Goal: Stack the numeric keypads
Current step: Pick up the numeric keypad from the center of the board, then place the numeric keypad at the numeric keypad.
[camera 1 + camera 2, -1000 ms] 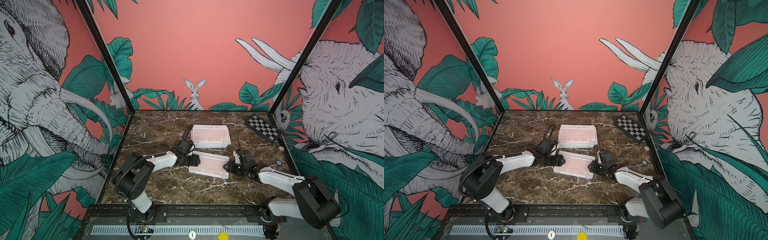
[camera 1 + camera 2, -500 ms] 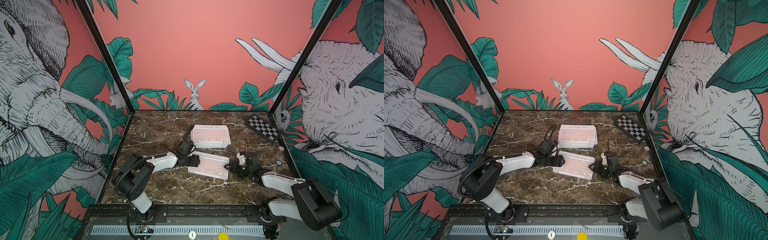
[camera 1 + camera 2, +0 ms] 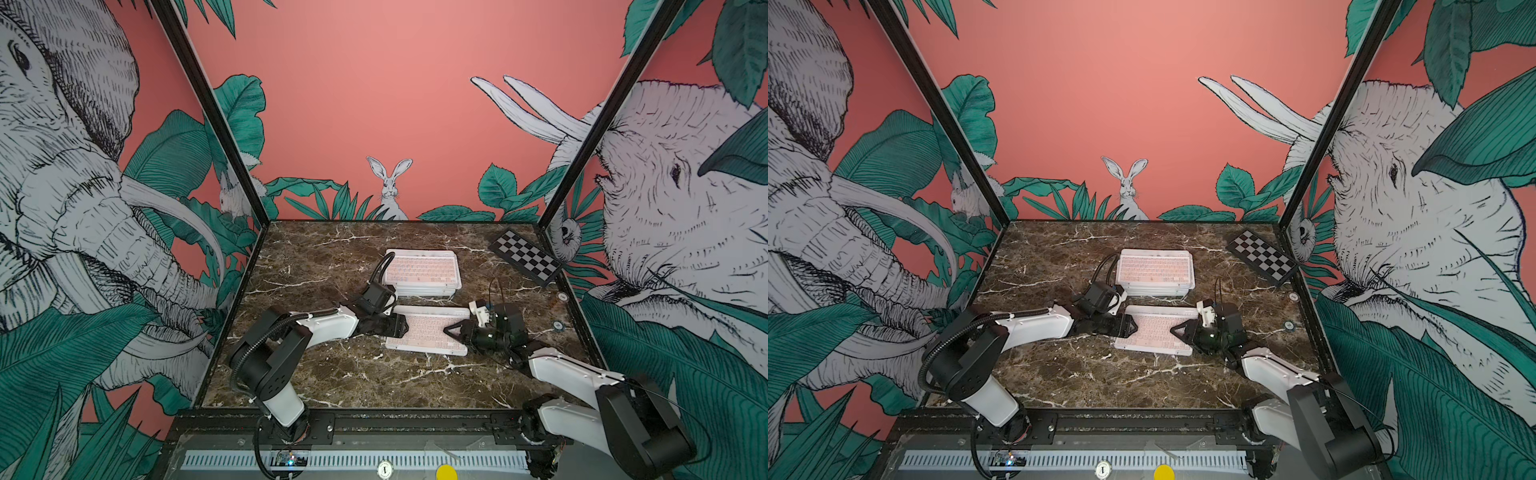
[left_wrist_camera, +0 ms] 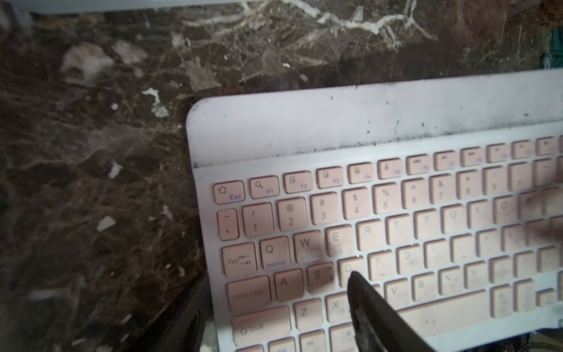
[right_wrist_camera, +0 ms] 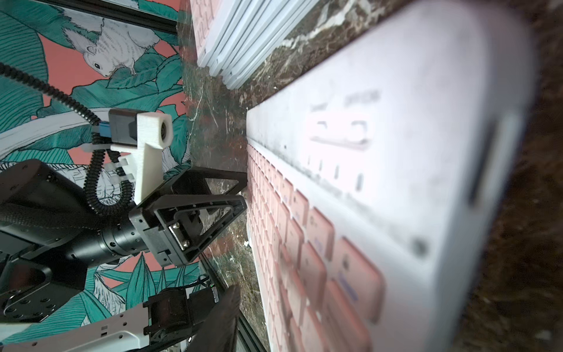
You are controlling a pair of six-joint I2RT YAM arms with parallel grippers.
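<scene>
Right arm's (image 3: 569, 372) elbow has dropped; the right end effector (image 3: 448, 331), grip untellable, sits at the loose pink keypad's (image 3: 424, 332) right edge, the left end effector (image 3: 401, 326) is open at its left, and a level lift onto the far stack (image 3: 422, 272) seems next.

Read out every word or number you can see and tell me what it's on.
"Esc": pink key on the flat white-framed plastic keypad.
"Tab": same keypad.
"Caps Lock": same keypad.
"Shift": same keypad.
"Android": under its Q key.
Its farther keys and top strip markings: too blurred.
</scene>
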